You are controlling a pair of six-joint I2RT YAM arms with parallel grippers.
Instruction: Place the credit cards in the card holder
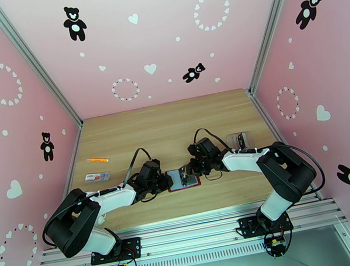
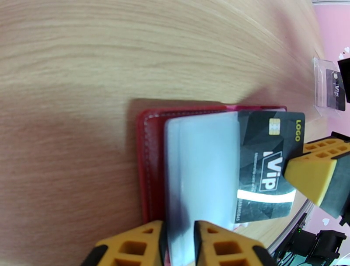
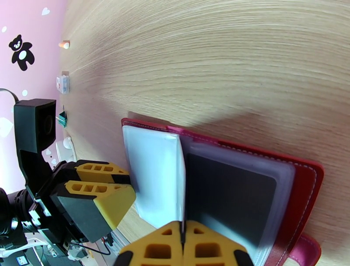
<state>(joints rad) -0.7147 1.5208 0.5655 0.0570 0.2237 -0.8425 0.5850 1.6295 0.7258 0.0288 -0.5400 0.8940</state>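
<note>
At mid-counter [image 1: 174,125] our left claw [image 2: 179,245] pinches a sleeve [image 2: 201,175] of the open card holder [image 2: 151,166]. Our right claw [image 3: 183,238] pinches a black card [image 2: 262,166], seemingly part-inserted. A second card [image 2: 336,89] remains aside.

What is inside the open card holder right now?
Frosted sleeves, one pinched by the left gripper. The right gripper holds a black VIP card at that sleeve's edge. A dark shape lies under the other sleeves; the plastic hides whether it is a card.

Facing each other, left pincer [image 2: 178,232] clamped with a narrow gap, right pincer [image 3: 182,232] pressed fully together.
</note>
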